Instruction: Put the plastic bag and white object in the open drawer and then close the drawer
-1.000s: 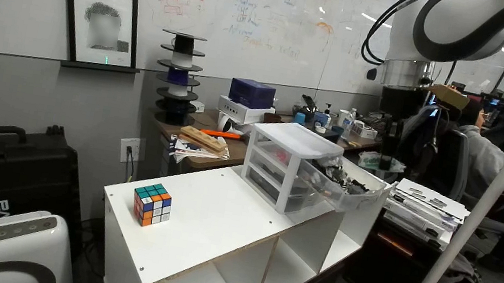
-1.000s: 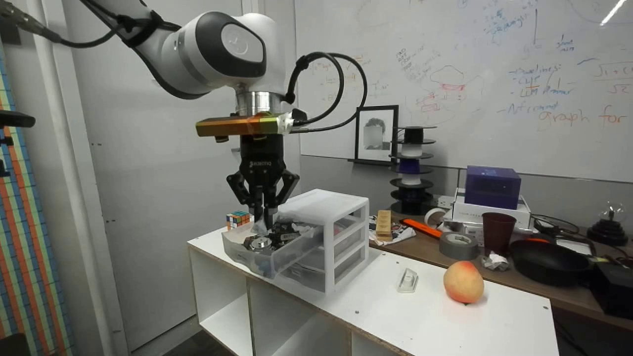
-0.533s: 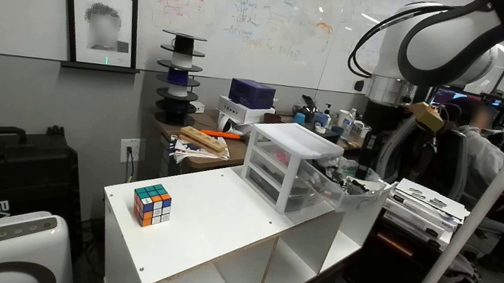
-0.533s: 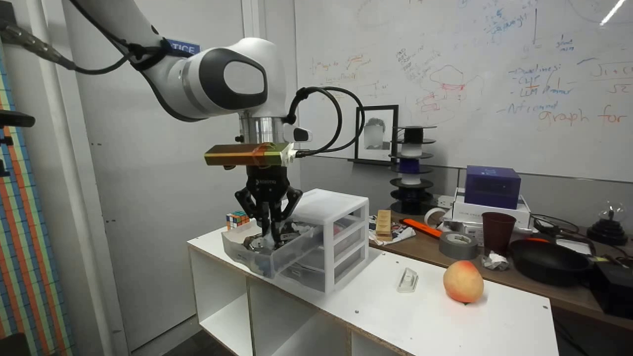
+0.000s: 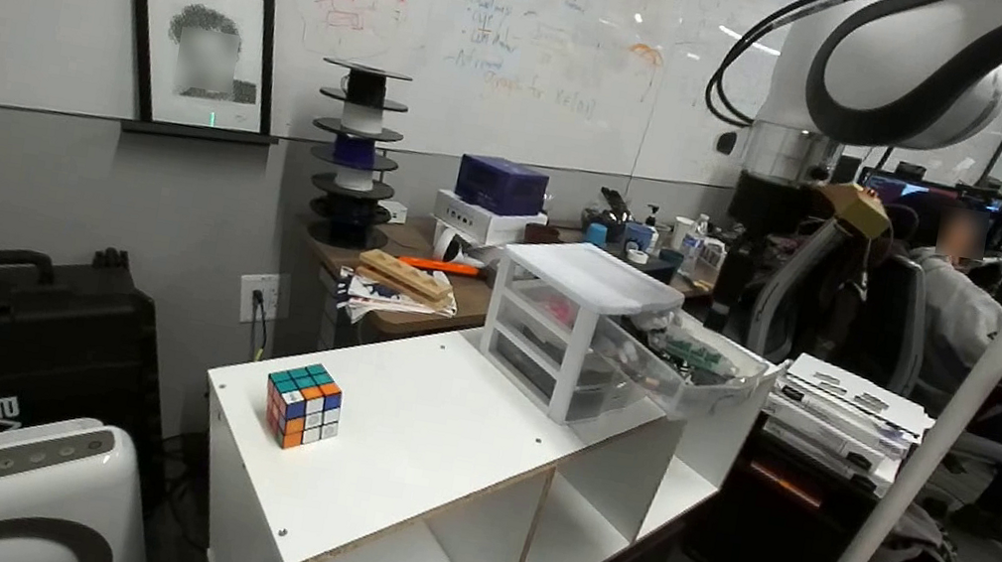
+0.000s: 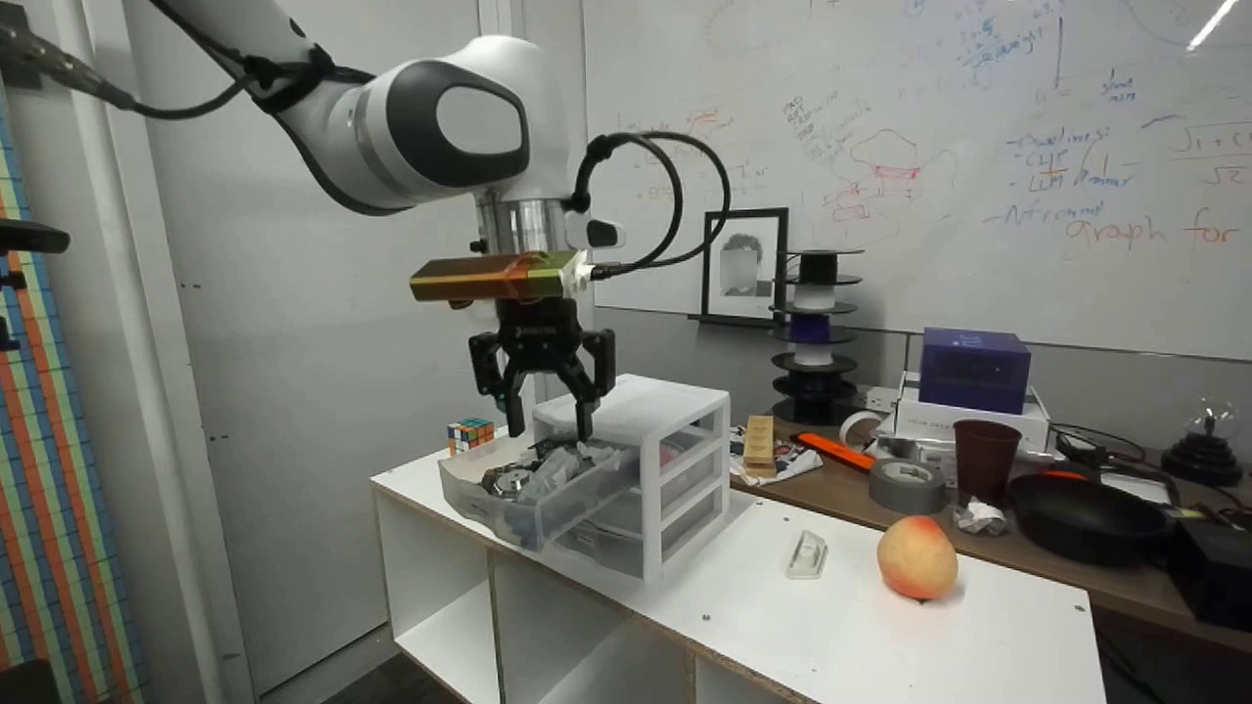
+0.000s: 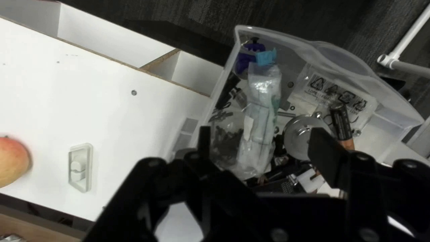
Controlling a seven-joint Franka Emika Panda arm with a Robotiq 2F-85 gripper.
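The plastic bag [image 7: 258, 124], clear with green print, lies among loose parts inside the open drawer [image 6: 509, 518]. In an exterior view the bag [image 5: 695, 354] shows within the drawer's walls. My gripper [image 6: 550, 430] hangs just above the drawer, jaws spread, nothing between them. In the wrist view its fingertips [image 7: 204, 136] stand well apart, with the bag below. The white object [image 6: 806, 555], small and pale, rests on the white shelf cabinet beside the drawer unit [image 6: 636, 401]; the wrist view also has the white object [image 7: 80, 168] at left.
A peach [image 6: 916, 557] sits on the shelf cabinet [image 6: 743, 626] past the white object. A Rubik's cube [image 5: 302, 405] stands at the cabinet's opposite end. Behind is a desk [image 6: 841, 494] with tape, a cup and a pan. A white pole [image 5: 978, 377] rises near the arm.
The gripper went down into the drawer with the plastic bag, opened, and rose again. The bag, held one second ago, now lies loose in the drawer.
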